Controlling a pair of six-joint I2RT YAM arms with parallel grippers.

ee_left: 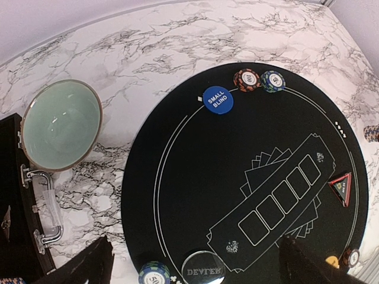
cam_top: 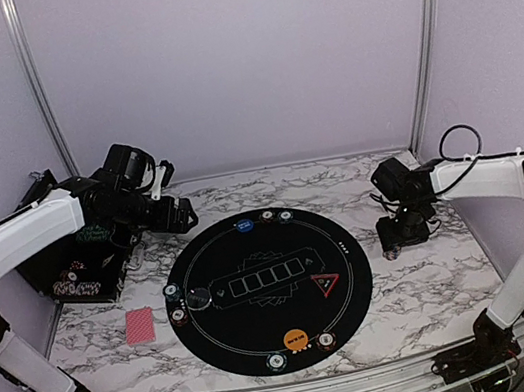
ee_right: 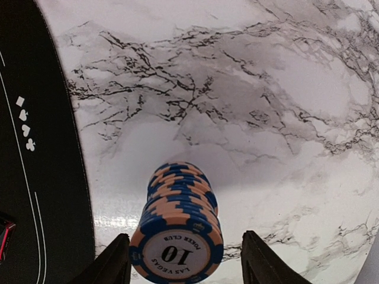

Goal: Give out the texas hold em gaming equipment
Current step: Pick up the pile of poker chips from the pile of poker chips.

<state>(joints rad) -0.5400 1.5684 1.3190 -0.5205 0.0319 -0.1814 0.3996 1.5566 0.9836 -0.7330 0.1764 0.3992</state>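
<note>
Between the fingers of my right gripper (ee_right: pixel 185 266) stands a stack of blue-and-orange poker chips (ee_right: pixel 177 222), on the marble just right of the mat. The left finger (ee_right: pixel 112 263) is close beside the stack; a gap shows before the right one (ee_right: pixel 263 260). The gripper is open. On the black mat (cam_top: pixel 265 327) lie a blue small-blind button (ee_left: pixel 218 99), two chips (ee_left: pixel 247 79), a clear dealer button (ee_left: pixel 203 271), an orange button (cam_top: pixel 295 338), a red triangle (cam_top: pixel 325 283) and more chips (cam_top: pixel 276 361). Red-backed cards (cam_top: pixel 140 325) lie left of the mat. My left gripper (ee_left: pixel 196 245) hangs open above the mat's left part, holding nothing.
A teal bowl (ee_left: pixel 59 124) sits on the marble left of the mat. Beside it stands a black case (cam_top: pixel 79 279) with a clear handle (ee_left: pixel 44 207). Both arms reach in from the sides; the walls close off the back.
</note>
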